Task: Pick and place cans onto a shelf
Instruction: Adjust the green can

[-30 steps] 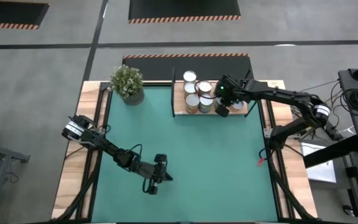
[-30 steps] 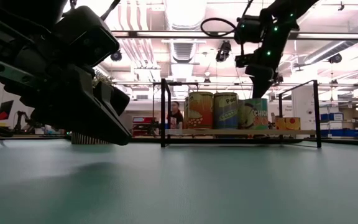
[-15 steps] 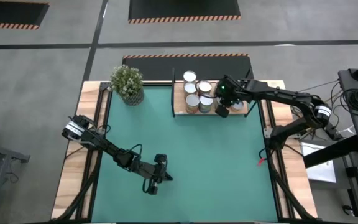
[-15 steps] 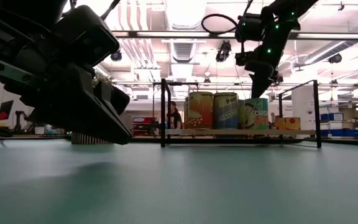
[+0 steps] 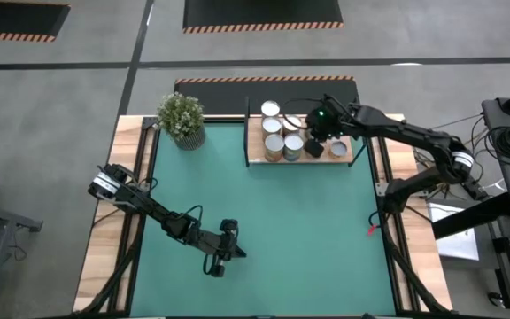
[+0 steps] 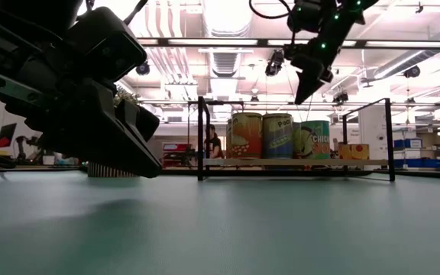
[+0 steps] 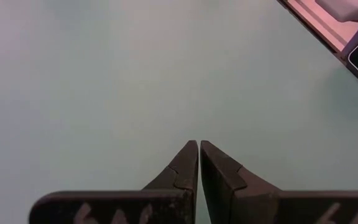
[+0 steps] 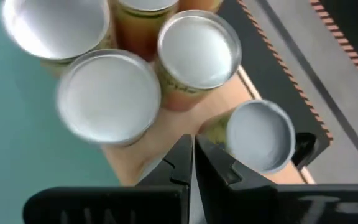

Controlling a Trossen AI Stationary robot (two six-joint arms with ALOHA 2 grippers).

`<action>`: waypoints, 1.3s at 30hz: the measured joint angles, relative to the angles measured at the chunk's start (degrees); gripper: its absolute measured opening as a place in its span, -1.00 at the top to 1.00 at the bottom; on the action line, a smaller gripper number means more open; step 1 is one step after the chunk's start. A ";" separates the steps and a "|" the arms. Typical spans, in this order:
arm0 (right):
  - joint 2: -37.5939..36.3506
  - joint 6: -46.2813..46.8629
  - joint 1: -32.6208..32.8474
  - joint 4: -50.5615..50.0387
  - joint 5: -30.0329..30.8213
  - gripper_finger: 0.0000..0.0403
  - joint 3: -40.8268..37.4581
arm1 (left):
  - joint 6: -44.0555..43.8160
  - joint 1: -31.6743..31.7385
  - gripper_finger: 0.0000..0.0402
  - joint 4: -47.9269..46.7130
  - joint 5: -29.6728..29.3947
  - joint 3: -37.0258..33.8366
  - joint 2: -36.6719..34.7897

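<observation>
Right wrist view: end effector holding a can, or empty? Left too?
Nothing held. The right end effector is shut and empty above the cans on the shelf. The left end effector is shut and empty over the green mat.

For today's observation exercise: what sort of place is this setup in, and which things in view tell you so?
Probably a robotics lab or workshop. Two arms work at a table with a green mat, hazard-striped floor markings lie beyond it, and the low view shows a hall with ceiling strip lights and exposed ducts.
</observation>
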 joint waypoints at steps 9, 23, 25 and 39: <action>3.72 -3.74 -7.00 3.68 -0.09 0.96 -0.04 | 0.21 0.00 1.00 0.00 0.00 0.00 0.00; 10.12 -4.31 -11.50 6.15 -0.19 0.96 0.57 | 0.26 0.00 1.00 -0.37 0.00 -0.02 0.00; 10.45 -4.00 -11.50 6.13 -0.11 0.96 0.56 | 0.26 0.00 1.00 -0.39 0.00 -0.02 0.00; 10.37 -2.68 -11.44 2.86 -0.09 0.96 0.32 | 0.26 0.00 1.00 -0.55 0.00 -0.02 0.00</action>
